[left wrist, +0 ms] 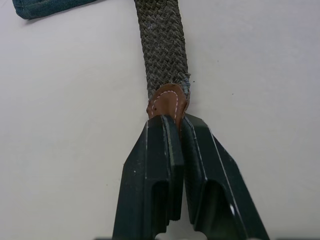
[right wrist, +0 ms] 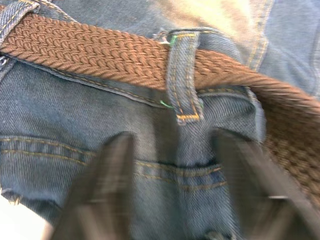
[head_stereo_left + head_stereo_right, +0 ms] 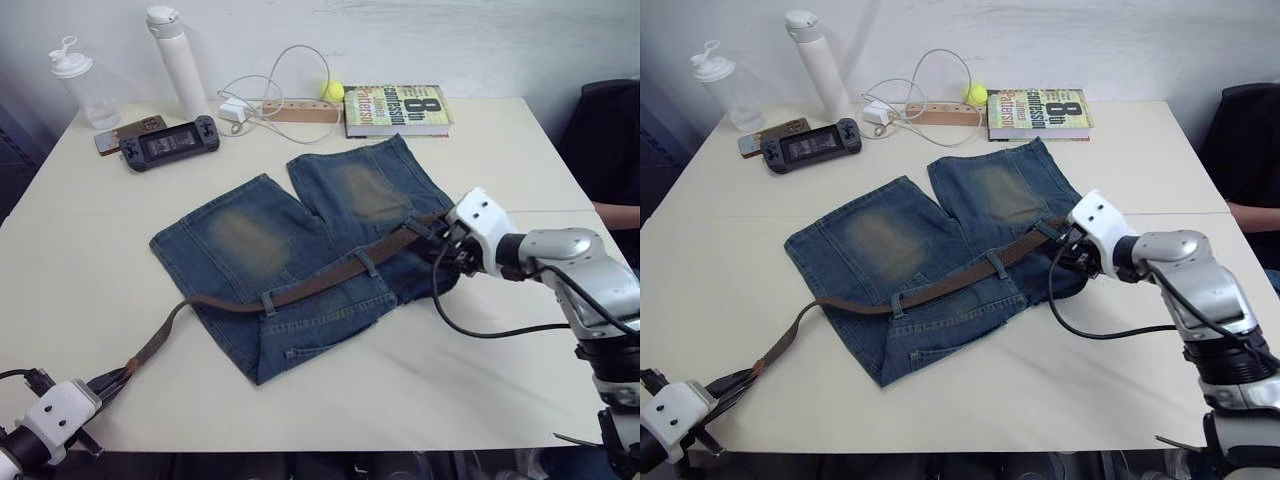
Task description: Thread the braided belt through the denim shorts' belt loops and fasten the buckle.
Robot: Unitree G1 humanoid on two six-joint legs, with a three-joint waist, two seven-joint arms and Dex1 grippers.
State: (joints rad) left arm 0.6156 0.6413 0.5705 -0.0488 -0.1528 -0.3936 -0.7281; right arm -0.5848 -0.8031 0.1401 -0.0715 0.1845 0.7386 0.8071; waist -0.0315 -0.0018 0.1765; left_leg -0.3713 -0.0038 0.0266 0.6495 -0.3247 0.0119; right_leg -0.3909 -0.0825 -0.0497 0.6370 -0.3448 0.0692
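Left pincer (image 1: 175, 125) is clenched on the braided belt (image 3: 310, 290)'s leather tip — pull level along the desk (image 3: 480, 380); right pincer (image 2: 172, 145), half open, is closing over the denim shorts (image 3: 250, 240).

Book (image 3: 397, 109), tennis ball (image 3: 333, 91), game console (image 3: 171, 143), two bottles along table (image 3: 80, 270) edge

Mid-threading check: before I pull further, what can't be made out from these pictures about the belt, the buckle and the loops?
- The buckle: not made out; the braided belt runs under the right gripper in the eye views.
- Belt loops past the shorts' far edge: hidden by that gripper.
- Belt tip: its leather end disappears between the left gripper's shut fingers.
- Right gripper's fingers: blurred in the right wrist view.
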